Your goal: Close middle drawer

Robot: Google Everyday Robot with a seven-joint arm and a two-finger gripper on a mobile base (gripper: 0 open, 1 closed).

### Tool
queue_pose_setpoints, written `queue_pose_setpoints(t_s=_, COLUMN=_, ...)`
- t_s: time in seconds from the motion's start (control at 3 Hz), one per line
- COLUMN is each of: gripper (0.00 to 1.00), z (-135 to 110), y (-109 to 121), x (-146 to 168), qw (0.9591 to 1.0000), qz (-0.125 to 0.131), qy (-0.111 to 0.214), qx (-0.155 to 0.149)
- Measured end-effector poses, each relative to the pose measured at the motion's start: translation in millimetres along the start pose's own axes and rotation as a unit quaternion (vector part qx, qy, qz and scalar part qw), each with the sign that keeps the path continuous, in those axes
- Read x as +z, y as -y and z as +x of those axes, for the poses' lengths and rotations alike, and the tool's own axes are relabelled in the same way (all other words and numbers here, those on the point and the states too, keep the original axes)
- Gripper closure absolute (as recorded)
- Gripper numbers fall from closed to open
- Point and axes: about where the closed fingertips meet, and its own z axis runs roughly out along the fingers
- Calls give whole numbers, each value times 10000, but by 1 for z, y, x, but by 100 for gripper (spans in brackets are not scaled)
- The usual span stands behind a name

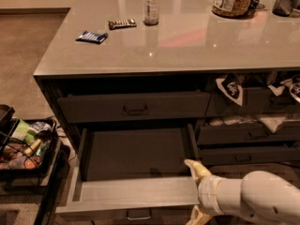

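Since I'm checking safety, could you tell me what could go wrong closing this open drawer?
The tool sits at the middle drawer's right front corner, far from the handle; an off-centre push may skew and jam it. Its upper finger overhangs the front rim and could get pinched.

The robot's single arm lies across the lower right corner of the camera view, a thick, rounded, cream-coloured forearm that points left and narrows into a shorter cylindrical wrist. At its left end sits the gripper, low in the picture and right of centre. Its two pale tan fingers are spread well apart, one above the other, the upper angled up and to the left and the lower partly cut off by the bottom edge.
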Motion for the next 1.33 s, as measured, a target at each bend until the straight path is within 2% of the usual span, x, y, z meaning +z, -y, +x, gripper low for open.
queue_pose_setpoints(t_s=0.33, gripper=0, z=24, y=-15, x=40, qw=9999, qz=-21, qy=-10, qx=152)
queue_pose_setpoints(t_s=0.67, gripper=0, z=43, y=-27, x=63, qw=9993, qz=-2, qy=-68, qx=366)
queue_pose_setpoints(t_s=1.0, gripper=0, z=51, y=-35, x=81, qw=9989, qz=-40, qy=-48, qx=467)
queue_pose_setpoints(t_s=1.33, gripper=19, z=51, y=-36, x=82, qw=9988, qz=-45, qy=-43, qx=478)
